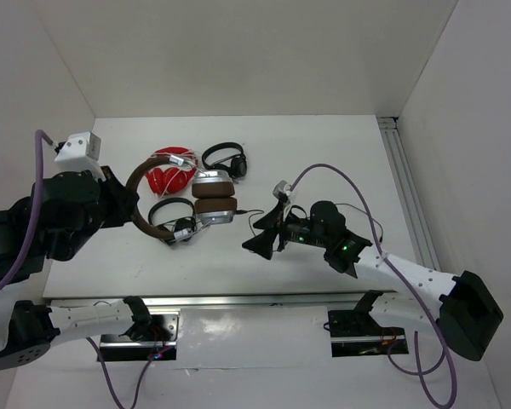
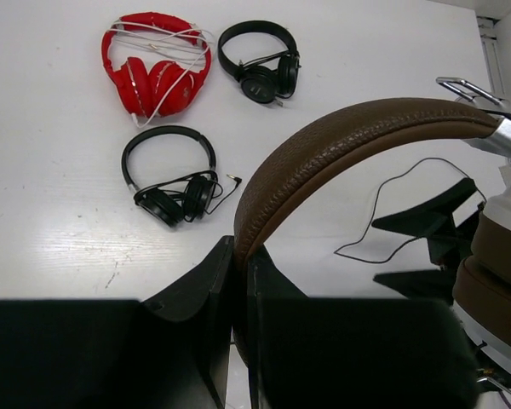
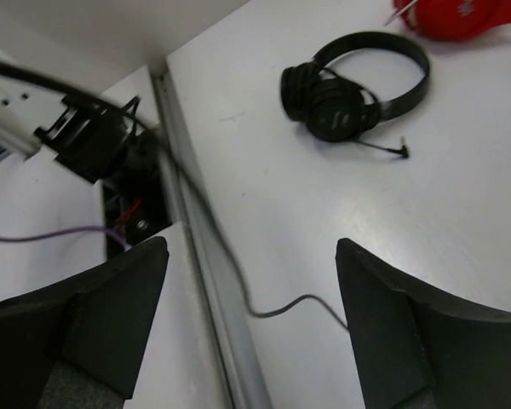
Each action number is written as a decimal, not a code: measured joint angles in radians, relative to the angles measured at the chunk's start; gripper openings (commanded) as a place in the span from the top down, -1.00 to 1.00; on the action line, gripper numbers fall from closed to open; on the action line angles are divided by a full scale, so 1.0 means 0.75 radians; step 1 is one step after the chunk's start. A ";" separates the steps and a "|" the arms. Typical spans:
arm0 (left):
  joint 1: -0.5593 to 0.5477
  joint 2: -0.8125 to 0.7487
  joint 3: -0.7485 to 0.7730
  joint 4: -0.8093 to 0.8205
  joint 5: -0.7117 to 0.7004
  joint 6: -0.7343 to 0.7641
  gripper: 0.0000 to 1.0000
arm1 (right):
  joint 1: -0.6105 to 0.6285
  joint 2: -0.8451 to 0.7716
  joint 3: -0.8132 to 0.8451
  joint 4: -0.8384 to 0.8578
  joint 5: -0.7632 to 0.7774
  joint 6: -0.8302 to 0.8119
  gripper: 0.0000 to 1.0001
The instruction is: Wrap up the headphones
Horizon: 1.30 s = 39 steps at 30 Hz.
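The headphones have a brown headband [image 1: 141,194], and their brown pads and silver cups [image 1: 215,203] hang in the air above the table. My left gripper [image 1: 124,201] is shut on the headband; in the left wrist view the band [image 2: 358,136] arches up out of the closed jaws [image 2: 241,256], with the cups [image 2: 498,247] at the right. The thin dark cable [image 2: 392,213] hangs loose in the air toward my right gripper [image 1: 262,232]. That gripper is open and empty. In the right wrist view a stretch of cable [image 3: 281,307] shows in the gap between its jaws [image 3: 251,247].
A red pair [image 1: 172,170] and two small black pairs [image 1: 226,159] [image 1: 175,218] lie just behind and beside the brown pair. A metal rail [image 1: 404,187] runs along the right wall. The table's front edge [image 1: 238,300] is just below the right gripper.
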 measured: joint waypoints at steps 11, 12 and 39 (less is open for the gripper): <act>0.005 -0.120 -0.015 -0.001 0.025 -0.002 1.00 | 0.021 0.115 -0.089 0.327 0.156 0.023 1.00; 0.005 -0.127 -0.029 -0.001 0.020 -0.002 1.00 | 0.036 0.111 -0.089 0.326 0.180 0.023 1.00; -0.045 -0.100 -0.809 0.482 0.362 0.628 1.00 | 0.301 -0.310 0.535 -0.900 0.751 -0.258 1.00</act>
